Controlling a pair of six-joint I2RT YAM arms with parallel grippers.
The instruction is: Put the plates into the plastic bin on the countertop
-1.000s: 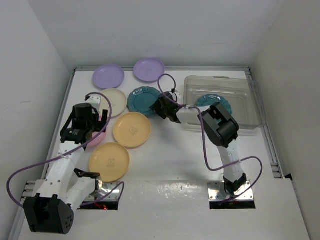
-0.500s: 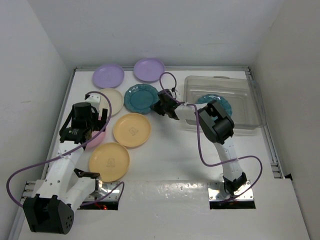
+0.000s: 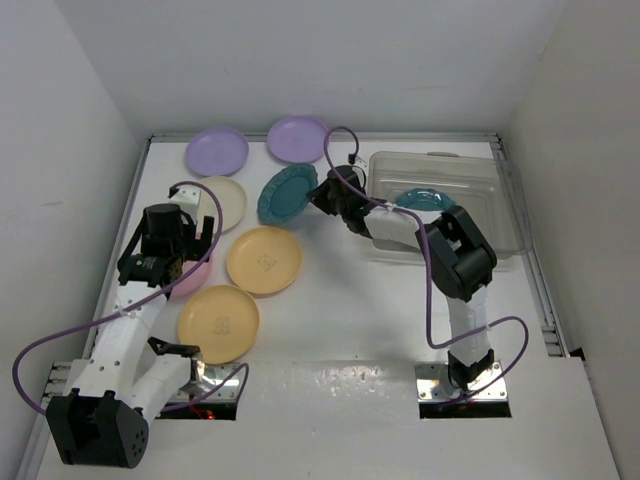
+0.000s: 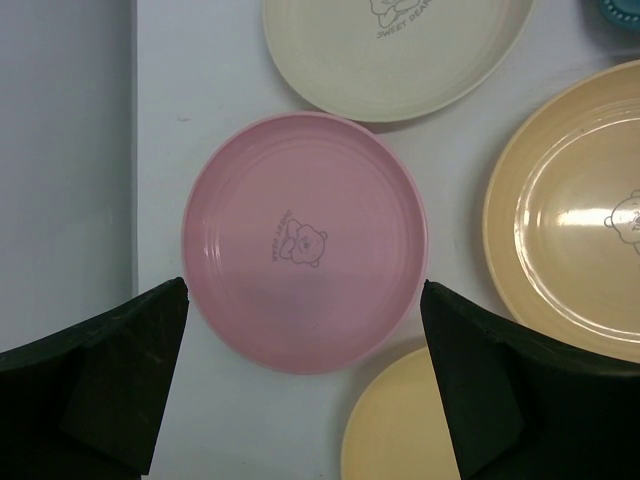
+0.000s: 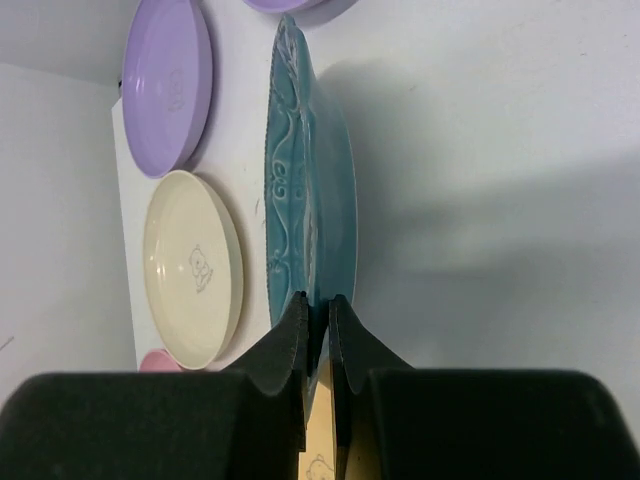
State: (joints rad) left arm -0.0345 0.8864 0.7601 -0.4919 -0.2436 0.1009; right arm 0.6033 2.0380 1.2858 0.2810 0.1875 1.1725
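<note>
- Plastic bin (image 3: 440,160) is sitting at the far right of the table, holding one teal plate (image 3: 430,200) so far. That makes one of eight done.
- Right gripper (image 5: 315,305) is clenching the rim of the second teal plate (image 5: 310,180). This plate is tilting steeply on edge just left of the bin, not over it yet. Can't tell whether its low rim is touching the surface.
- Left gripper (image 4: 303,300) is hovering over the pink plate (image 4: 305,240) with fingers spread wide, gripping nothing.
- Six plates are lying flat outside the bin, all on the left half:
  - left lavender plate (image 3: 216,152) and right lavender plate (image 3: 298,138) by the far wall
  - cream plate (image 3: 230,205) and the pink one in the middle rows
  - far yellow plate (image 3: 264,259) and near yellow plate (image 3: 218,323)
- My read: early stage, and the carry to the bin is still to come.
- White countertop (image 3: 340,300) is looking flat and matte. Plain white walls (image 3: 300,60) are closing it in on the left, far and right sides.
</note>
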